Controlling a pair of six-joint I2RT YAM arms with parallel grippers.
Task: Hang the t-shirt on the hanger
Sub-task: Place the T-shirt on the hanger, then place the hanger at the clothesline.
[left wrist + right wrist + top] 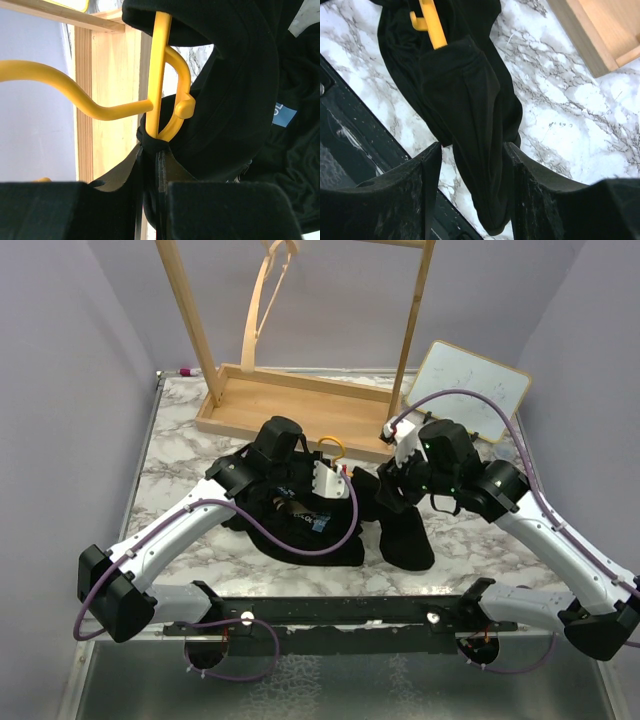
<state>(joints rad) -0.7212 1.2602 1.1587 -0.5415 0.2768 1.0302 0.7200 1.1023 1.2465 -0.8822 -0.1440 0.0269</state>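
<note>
Slippage is your risk: your left gripper is pinched on the black short-sleeved cloth t-shirt at the stem of the thin yellow-orange triangular hanger, on the marble table. Your right gripper stands open around the draped shoulder, which a tug could pull off.

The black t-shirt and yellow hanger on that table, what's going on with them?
Two robot arms are working the t-shirt onto the hanger on the marble table. The left gripper is shut on the shirt's cloth, right where the hanger runs into it. The right gripper is open, its fingers on either side of a drooping fold of the shirt. One yellow end of the hanger is tucked inside the cloth, but the shirt is bunched, not spread across the hanger yet.
</note>
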